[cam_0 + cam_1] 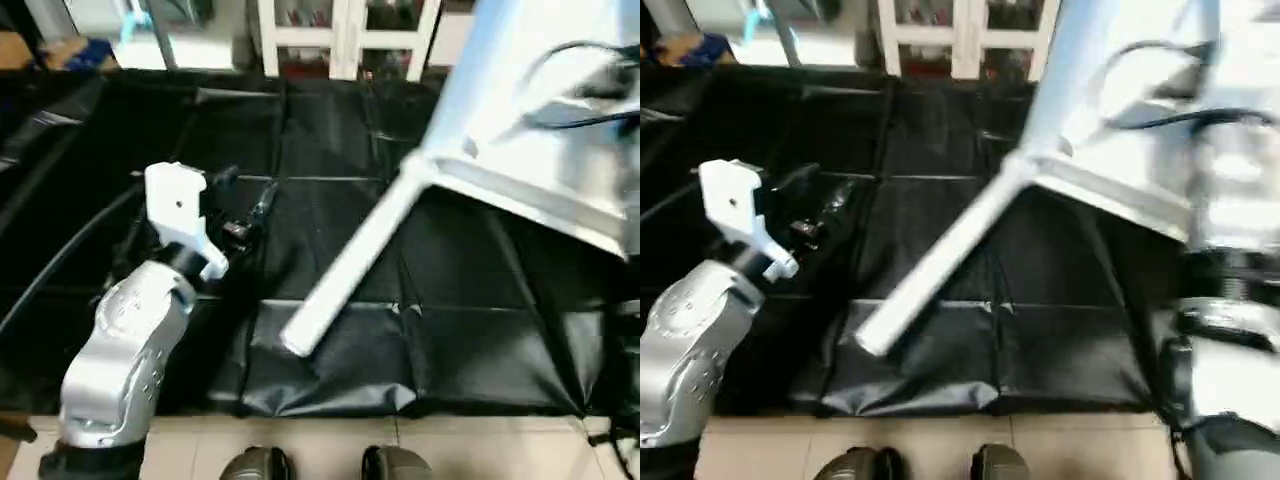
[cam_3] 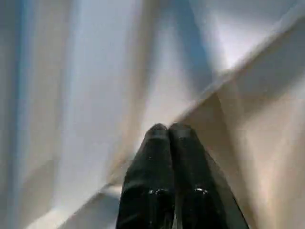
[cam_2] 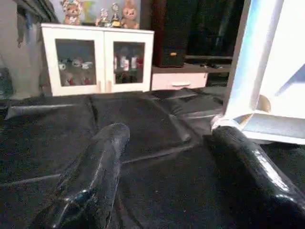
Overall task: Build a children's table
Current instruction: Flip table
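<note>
table top (image 1: 540, 120): blurred, cut by frame edge | leg (image 1: 355, 260): blurred

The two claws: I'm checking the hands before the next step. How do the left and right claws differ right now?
The left claw stands open, its two black fingers wide apart; the right claw is shut, fingers pressed together. The left claw has nothing between its fingers and looks across the black mat; the right claw points at the white table top. Both have glossy black fingers.
</note>
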Motion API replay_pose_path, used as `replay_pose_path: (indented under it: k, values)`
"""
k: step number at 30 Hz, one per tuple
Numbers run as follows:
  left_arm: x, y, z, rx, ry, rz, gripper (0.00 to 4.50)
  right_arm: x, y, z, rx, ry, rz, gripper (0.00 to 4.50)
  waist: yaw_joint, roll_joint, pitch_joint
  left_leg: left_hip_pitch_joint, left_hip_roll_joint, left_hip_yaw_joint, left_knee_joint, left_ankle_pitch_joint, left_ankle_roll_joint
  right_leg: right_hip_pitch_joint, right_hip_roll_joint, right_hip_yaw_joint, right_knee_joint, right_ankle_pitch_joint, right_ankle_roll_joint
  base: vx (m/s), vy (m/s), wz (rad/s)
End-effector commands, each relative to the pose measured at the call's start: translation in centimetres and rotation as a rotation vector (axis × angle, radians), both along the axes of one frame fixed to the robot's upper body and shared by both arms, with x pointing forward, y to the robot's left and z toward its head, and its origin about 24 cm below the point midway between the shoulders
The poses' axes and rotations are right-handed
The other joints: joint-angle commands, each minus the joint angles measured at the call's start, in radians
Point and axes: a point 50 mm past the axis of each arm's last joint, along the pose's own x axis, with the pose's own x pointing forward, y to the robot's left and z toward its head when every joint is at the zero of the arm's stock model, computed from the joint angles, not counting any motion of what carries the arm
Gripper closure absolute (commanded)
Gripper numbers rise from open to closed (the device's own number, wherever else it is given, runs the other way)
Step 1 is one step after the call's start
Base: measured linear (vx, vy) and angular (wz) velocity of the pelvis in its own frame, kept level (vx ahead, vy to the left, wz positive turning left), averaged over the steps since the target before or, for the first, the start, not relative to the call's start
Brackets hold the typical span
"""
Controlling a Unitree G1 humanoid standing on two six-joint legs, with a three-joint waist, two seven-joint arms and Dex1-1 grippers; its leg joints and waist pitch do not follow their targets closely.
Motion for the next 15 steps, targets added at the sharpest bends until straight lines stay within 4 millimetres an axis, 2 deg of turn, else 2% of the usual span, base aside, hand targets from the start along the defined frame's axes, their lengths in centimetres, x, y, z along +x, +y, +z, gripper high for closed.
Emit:
replay_pose_path:
  k: [1, 2, 3, 4, 5, 6, 8, 9, 12, 15]
  values:
    - [-0.3, 0.2, 0.1, 0.014, -0.002, 0.012, 1.36, 0.0, 0.8, 0.5, -0.020, -0.031, 0.035, 4.44, 0.010, -0.007, -0.073, 0.030, 0.135, -0.058, -0.082, -0.051, 0.159, 0.053, -0.087, 0.046, -0.041, 0.056, -0.325, 0.000, 0.000, 0.00]
    - [-0.3, 0.2, 0.1, 0.014, -0.002, 0.012, 1.36, 0.0, 1.0, 0.4, -0.023, -0.033, 0.041, 4.44, 0.013, -0.008, -0.073, 0.036, 0.137, -0.054, -0.083, -0.045, 0.156, 0.047, -0.082, 0.046, -0.042, 0.062, -0.326, 0.000, 0.000, 0.00]
    - [-0.2, 0.2, 0.1, 0.015, -0.001, 0.012, 1.36, 0.0, 1.3, 0.4, -0.041, -0.040, 0.053, 4.44, 0.015, -0.004, -0.073, 0.035, 0.138, -0.055, -0.084, -0.039, 0.155, 0.047, -0.081, 0.046, -0.039, 0.067, -0.327, 0.000, 0.000, 0.00]
    - [-0.2, 0.2, 0.1, 0.016, -0.001, 0.012, 1.36, 0.1, 1.5, 0.4, -0.054, -0.046, 0.064, 4.44, 0.020, -0.003, -0.071, 0.041, 0.140, -0.050, -0.086, -0.047, 0.145, 0.041, -0.077, 0.045, -0.041, 0.058, -0.325, 0.000, 0.000, 0.00]
    - [-0.1, 0.2, 0.1, 0.018, -0.001, 0.013, 1.36, 0.2, 1.6, 0.4, -0.059, -0.049, 0.067, 4.44, 0.025, -0.001, -0.068, 0.043, 0.141, -0.048, -0.090, -0.073, 0.128, 0.040, -0.075, 0.044, -0.042, 0.035, -0.320, 0.000, 0.000, 0.00]
    - [0.0, 0.3, 0.2, 0.020, -0.002, 0.015, 1.36, 0.3, 1.7, 0.4, -0.067, -0.055, 0.069, 4.44, 0.032, 0.002, -0.067, 0.051, 0.142, -0.041, -0.094, -0.109, 0.103, 0.033, -0.073, 0.045, -0.046, 0.011, -0.313, 0.000, 0.000, 0.00]
    - [0.1, 0.2, 0.2, 0.020, -0.002, 0.017, 1.36, 0.3, 1.9, 0.4, -0.059, -0.063, 0.073, 4.44, 0.037, 0.003, -0.066, 0.051, 0.143, -0.038, -0.100, -0.148, 0.065, 0.035, -0.074, 0.047, -0.047, -0.011, -0.301, 0.000, 0.000, 0.00]
    - [0.1, 0.2, 0.2, 0.019, -0.002, 0.017, 1.36, 0.2, 2.0, 0.4, -0.059, -0.065, 0.075, 4.44, 0.037, -0.001, -0.065, 0.048, 0.143, -0.038, -0.104, -0.170, 0.045, 0.036, -0.075, 0.048, -0.048, -0.022, -0.292, 0.000, 0.000, 0.00]
    - [0.0, 0.1, 0.1, 0.019, -0.001, 0.015, 1.36, -0.1, 2.5, 0.1, -0.061, -0.073, 0.088, 4.44, 0.042, -0.003, -0.064, 0.048, 0.143, -0.036, -0.111, -0.220, 0.003, 0.034, -0.079, 0.053, -0.052, -0.061, -0.269, 0.000, 0.000, 0.00]
    - [0.0, 0.0, 0.1, 0.020, -0.001, 0.016, 1.36, -0.6, 3.4, -1.0, -0.052, -0.066, 0.117, 4.44, 0.044, -0.004, -0.063, 0.047, 0.143, -0.036, -0.115, -0.250, -0.021, 0.033, -0.081, 0.057, -0.056, -0.090, -0.247, 0.000, 0.000, 0.00]
